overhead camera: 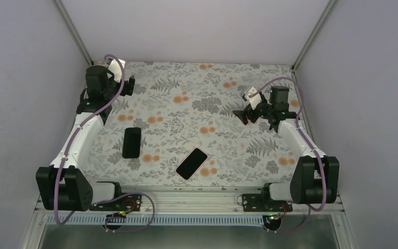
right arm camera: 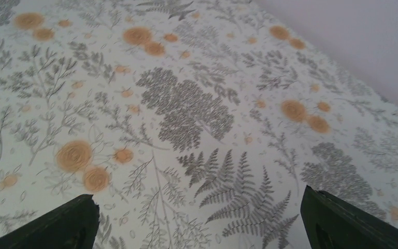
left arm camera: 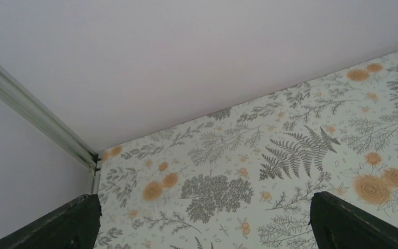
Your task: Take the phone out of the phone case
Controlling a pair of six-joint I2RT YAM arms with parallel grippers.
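Two flat things lie on the flower-printed tablecloth [overhead camera: 212, 88], apart: a glossy black phone with pinkish edge [overhead camera: 192, 163] and, left of it, a matte black rectangular piece [overhead camera: 131, 142]. Whether that piece is the case is unclear. Both lie well apart from the left gripper [overhead camera: 130, 86] and right gripper [overhead camera: 244, 115], whose fingers are spread wide and hold nothing.

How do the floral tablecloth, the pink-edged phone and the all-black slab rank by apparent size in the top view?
Largest: floral tablecloth, by far.
Then: pink-edged phone and all-black slab, which look about alike, so not ranked.
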